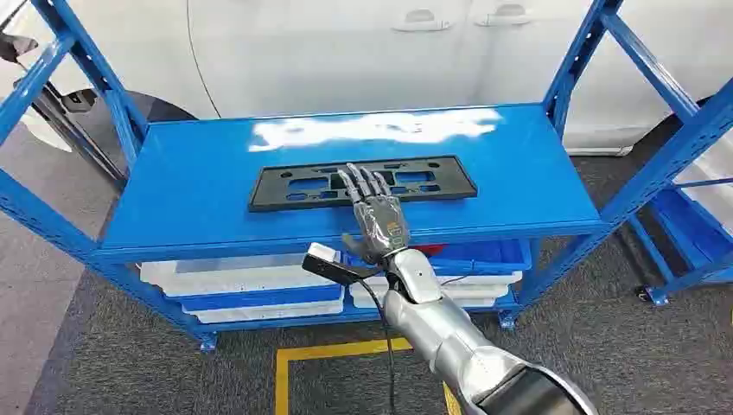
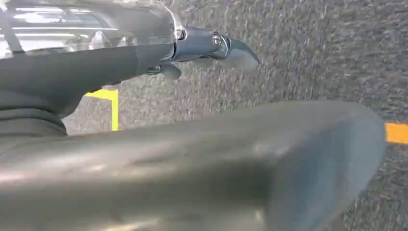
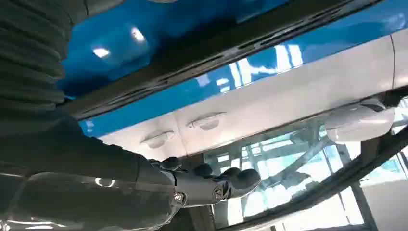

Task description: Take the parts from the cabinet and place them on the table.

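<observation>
right hand [image 1: 378, 213] fingers spread flat over flat black slotted plastic panel [image 1: 298, 186] on blue metal shelf [image 1: 199, 181], left hand [image 2: 211, 45] fingers slightly bent, holding nothing

Grey carpet [image 1: 605, 346] with yellow floor tape [image 1: 328, 353]; white car [image 1: 346, 52] behind.

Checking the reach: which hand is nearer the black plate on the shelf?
Right. The right hand is stretched over the black plate's near edge; the left hand hangs over the carpet.
</observation>
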{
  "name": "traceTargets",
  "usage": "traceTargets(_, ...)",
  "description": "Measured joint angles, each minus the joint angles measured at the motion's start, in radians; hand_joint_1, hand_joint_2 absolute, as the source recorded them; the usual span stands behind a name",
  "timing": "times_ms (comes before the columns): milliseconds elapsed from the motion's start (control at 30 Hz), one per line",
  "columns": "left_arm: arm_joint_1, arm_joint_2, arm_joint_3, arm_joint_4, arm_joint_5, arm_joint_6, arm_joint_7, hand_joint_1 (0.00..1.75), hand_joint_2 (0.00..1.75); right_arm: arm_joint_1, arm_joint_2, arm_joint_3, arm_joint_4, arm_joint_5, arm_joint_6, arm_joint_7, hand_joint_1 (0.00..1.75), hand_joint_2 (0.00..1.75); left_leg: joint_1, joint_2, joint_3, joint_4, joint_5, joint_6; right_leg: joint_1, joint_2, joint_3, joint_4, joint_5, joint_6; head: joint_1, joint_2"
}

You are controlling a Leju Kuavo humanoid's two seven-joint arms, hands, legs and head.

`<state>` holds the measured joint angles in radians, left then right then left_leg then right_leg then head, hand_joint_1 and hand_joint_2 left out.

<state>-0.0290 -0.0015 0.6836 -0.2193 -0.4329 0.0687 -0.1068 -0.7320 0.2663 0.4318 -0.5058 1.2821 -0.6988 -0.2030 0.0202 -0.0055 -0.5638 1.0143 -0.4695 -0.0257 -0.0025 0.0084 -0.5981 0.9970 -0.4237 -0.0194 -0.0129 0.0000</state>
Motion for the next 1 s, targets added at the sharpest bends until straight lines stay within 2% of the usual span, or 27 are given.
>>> traceTargets(33,0.0,0.0,0.0,0.0,-0.001,0.0,-0.001,0.0,0.0,-0.003,0.004,0.0,0.0,0.007,0.0,0.003,0.0,1.75,0.0,0.0,-0.021,0.048,-0.031,-0.003,-0.002,-0.001,0.003,-0.002,-0.002,-0.007,-0.003,0.0)
traceTargets(100,0.0,0.002,0.001,0.0,-0.004,-0.001,-0.004,0.0,0.0,-0.003,0.008,0.0,0.002,0.013,0.0,0.004,0.0,1.75,0.001,0.0,-0.099,0.203,-0.102,-0.009,0.001,-0.003,0.006,-0.002,-0.006,-0.012,-0.002,0.0)
traceTargets(133,0.0,0.003,0.002,0.0,-0.006,-0.001,-0.006,0.0,0.0,-0.002,0.008,0.0,0.004,0.016,0.0,0.007,0.0,1.75,0.001,0.0,-0.14,0.278,-0.125,-0.011,0.002,-0.004,0.007,-0.001,-0.007,-0.014,-0.002,0.0)
traceTargets(167,0.002,0.004,0.002,0.0,-0.007,-0.002,-0.006,0.0,0.0,0.0,0.01,0.001,0.007,0.02,0.0,0.007,0.0,1.75,0.001,0.0,-0.163,0.311,-0.12,-0.012,0.004,-0.003,0.008,-0.001,-0.009,-0.015,-0.002,0.0)
traceTargets(200,0.004,0.005,0.002,0.0,-0.007,-0.002,-0.008,0.0,0.0,0.001,0.01,0.002,0.009,0.021,0.0,0.009,0.0,1.75,0.001,0.0,-0.158,0.286,-0.091,-0.01,0.004,-0.002,0.012,-0.001,-0.012,-0.014,-0.002,0.0)
traceTargets(233,0.004,0.005,0.003,0.0,-0.008,-0.003,-0.008,0.0,0.0,0.001,0.012,0.003,0.01,0.023,0.0,0.01,0.0,1.75,0.001,0.0,-0.128,0.217,-0.043,-0.008,0.005,-0.001,0.018,-0.001,-0.015,-0.013,-0.002,0.0)
traceTargets(300,0.003,0.007,0.005,0.0,-0.008,-0.003,-0.009,0.0,0.0,0.0,0.018,0.007,0.011,0.027,0.0,0.011,0.0,1.75,0.0,0.001,-0.043,0.036,0.052,0.002,0.006,0.0,0.032,0.0,-0.025,-0.008,-0.002,0.0)
traceTargets(333,0.002,0.009,0.006,0.0,-0.009,-0.004,-0.009,0.0,0.0,-0.001,0.02,0.009,0.013,0.027,0.0,0.01,0.0,1.75,-0.007,0.0,-0.023,0.002,0.039,0.008,0.013,0.0,0.033,0.002,-0.028,-0.003,-0.002,0.0)
traceTargets(367,-0.001,0.009,0.008,0.0,-0.009,-0.005,-0.01,0.0,0.0,-0.002,0.024,0.01,0.016,0.027,0.0,0.01,0.0,1.75,-0.008,0.0,-0.018,-0.012,0.037,0.014,0.013,0.002,0.028,0.005,-0.029,0.002,-0.002,0.0)
traceTargets(467,0.0,0.01,0.01,0.0,-0.01,-0.005,-0.01,0.0,0.0,-0.001,0.032,0.012,0.023,0.027,0.0,0.008,0.0,1.75,-0.008,-0.002,-0.021,-0.015,0.037,0.027,0.01,0.001,0.03,0.003,-0.032,0.017,-0.001,0.0)
traceTargets(500,0.001,0.009,0.01,0.0,-0.01,-0.005,-0.01,0.0,0.0,-0.001,0.036,0.013,0.023,0.028,-0.001,0.009,0.0,1.75,-0.001,0.0,-0.014,-0.021,0.041,0.032,0.008,0.001,0.029,0.01,-0.041,0.024,-0.002,0.0)
traceTargets(533,0.0,0.009,0.01,0.0,-0.01,-0.005,-0.011,0.0,0.0,-0.004,0.036,0.014,0.024,0.028,-0.001,0.008,0.0,1.75,-0.002,0.0,-0.012,-0.023,0.039,0.038,0.008,-0.001,0.013,0.048,-0.064,0.029,0.002,0.0)
traceTargets(567,-0.002,0.009,0.011,0.0,-0.01,-0.005,-0.011,0.0,0.0,-0.005,0.037,0.014,0.026,0.028,-0.001,0.008,0.0,1.75,-0.002,0.002,-0.012,-0.022,0.037,0.043,0.006,-0.001,-0.03,0.132,-0.106,0.033,0.004,0.0)
traceTargets(633,-0.003,0.009,0.013,0.0,-0.01,-0.005,-0.012,0.0,0.0,0.0,0.037,0.015,0.032,0.031,-0.001,0.009,0.0,1.75,-0.002,0.002,-0.011,-0.022,0.034,0.046,0.001,-0.002,-0.118,0.295,-0.165,0.039,0.003,0.0)
traceTargets(667,-0.002,0.009,0.014,0.0,-0.01,-0.006,-0.012,0.0,0.0,0.003,0.037,0.015,0.035,0.031,-0.001,0.01,0.0,1.75,-0.002,0.001,-0.009,-0.021,0.032,0.046,-0.001,-0.002,-0.147,0.338,-0.167,0.041,0.003,0.0)
traceTargets(700,-0.001,0.009,0.015,0.0,-0.011,-0.006,-0.013,0.0,0.0,0.005,0.037,0.015,0.038,0.031,-0.001,0.01,0.0,1.75,-0.002,0.0,-0.006,-0.021,0.03,0.045,-0.003,-0.003,-0.151,0.331,-0.146,0.041,0.003,0.0)
traceTargets(733,0.0,0.009,0.016,0.0,-0.011,-0.006,-0.013,0.0,0.0,0.005,0.037,0.015,0.041,0.031,-0.001,0.011,0.0,1.75,-0.002,0.0,-0.001,-0.021,0.026,0.044,-0.004,-0.003,-0.13,0.275,-0.103,0.04,0.003,0.0)
traceTargets(800,0.0,0.009,0.016,0.0,-0.014,-0.006,-0.015,0.0,0.0,0.002,0.037,0.015,0.041,0.031,-0.001,0.011,0.0,1.75,-0.002,-0.002,0.013,-0.019,0.016,0.038,-0.003,-0.003,-0.041,0.079,0.004,0.03,0.004,0.0)
traceTargets(833,0.0,0.008,0.016,0.0,-0.016,-0.007,-0.015,0.0,0.0,0.0,0.037,0.015,0.042,0.031,-0.001,0.011,0.0,1.75,-0.004,-0.002,0.016,-0.019,0.011,0.034,0.001,-0.003,-0.014,0.022,0.008,0.023,0.003,0.0)
traceTargets(867,-0.002,0.008,0.016,0.0,-0.016,-0.007,-0.015,0.0,0.0,-0.002,0.038,0.015,0.042,0.031,-0.001,0.011,0.0,1.75,-0.009,-0.003,0.014,-0.015,0.008,0.028,0.004,-0.004,-0.01,0.008,0.003,0.021,0.002,0.0)
traceTargets(900,-0.003,0.008,0.016,0.0,-0.016,-0.007,-0.015,0.0,0.0,-0.001,0.038,0.016,0.043,0.031,-0.001,0.011,0.0,1.75,-0.008,-0.002,0.015,-0.018,0.007,0.023,0.006,-0.003,-0.012,0.011,0.002,0.019,0.002,0.0)
traceTargets(967,-0.003,0.008,0.016,0.0,-0.016,-0.007,-0.015,0.0,0.0,-0.002,0.038,0.016,0.045,0.031,-0.001,0.012,0.0,1.75,-0.005,-0.001,0.02,-0.023,0.003,0.009,0.008,0.0,-0.011,0.01,-0.003,0.007,0.003,0.0)
traceTargets(1000,-0.004,0.009,0.017,0.0,-0.016,-0.007,-0.015,0.0,0.0,-0.003,0.039,0.016,0.044,0.031,-0.002,0.011,0.0,1.75,-0.003,-0.001,0.018,-0.019,-0.005,0.003,-0.003,0.0,-0.001,-0.003,0.001,0.001,0.002,0.0)
